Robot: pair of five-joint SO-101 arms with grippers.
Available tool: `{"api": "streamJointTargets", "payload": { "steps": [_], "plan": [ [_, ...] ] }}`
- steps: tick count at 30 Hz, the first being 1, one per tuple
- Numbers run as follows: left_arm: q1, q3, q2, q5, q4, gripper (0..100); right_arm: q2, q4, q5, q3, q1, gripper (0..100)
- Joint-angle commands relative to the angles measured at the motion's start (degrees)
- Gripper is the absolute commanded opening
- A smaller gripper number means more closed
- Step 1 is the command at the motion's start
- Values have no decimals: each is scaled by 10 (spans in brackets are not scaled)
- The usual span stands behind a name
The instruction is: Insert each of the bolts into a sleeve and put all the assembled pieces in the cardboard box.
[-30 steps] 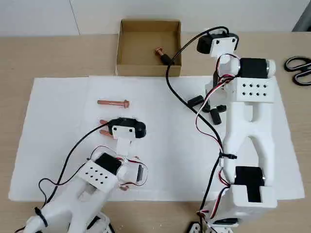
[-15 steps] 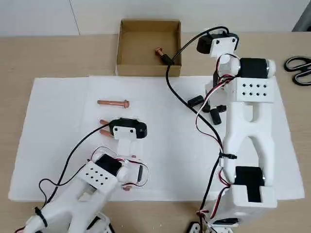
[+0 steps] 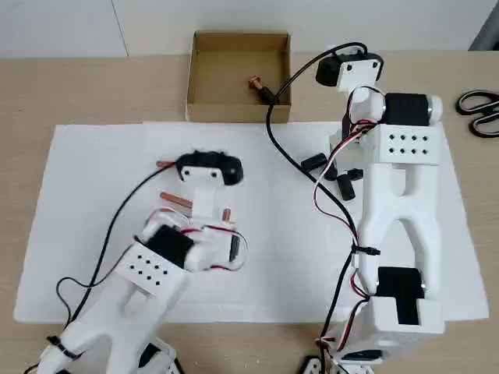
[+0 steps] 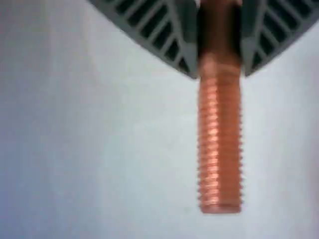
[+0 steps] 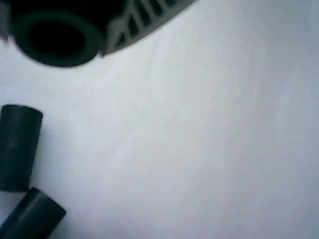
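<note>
Insertion step: left gripper (image 4: 219, 67) pinching bolt (image 4: 220, 149), right gripper (image 5: 62, 27) apparently clamping sleeve (image 5: 55, 47); next, align bolt tip with bore.

I see the cardboard box (image 3: 201, 74) at the far edge, one assembled piece (image 3: 263, 88) inside. On the sheet (image 3: 93, 195), bolts (image 3: 175, 200) lie left, sleeves (image 3: 314, 163) right; scissors (image 3: 487, 111) sit far right.

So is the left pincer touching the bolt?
Touching. In the left wrist view the left pincer squeezes the copper bolt from both sides, no gap.
</note>
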Motion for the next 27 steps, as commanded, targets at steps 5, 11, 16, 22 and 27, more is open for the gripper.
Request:
{"api": "streamJointTargets", "payload": {
  "steps": [5, 11, 16, 22, 27],
  "plan": [
    [-132, -166, -7, -123, 100, 6, -34, -1, -7, -3, 4, 4],
    [-201, -134, -7, -227, 105, 6, -34, -1, -7, -3, 3, 4],
    [-200, -113, -6, -428, 76, 6, -31, -1, -7, -3, 1, 4],
    [-183, -67, -4, -733, 55, 6, -32, -1, -7, -3, 3, 4],
    [-185, -38, -3, -922, 53, 6, -33, -1, -7, -3, 4, 4]
  ]
}}
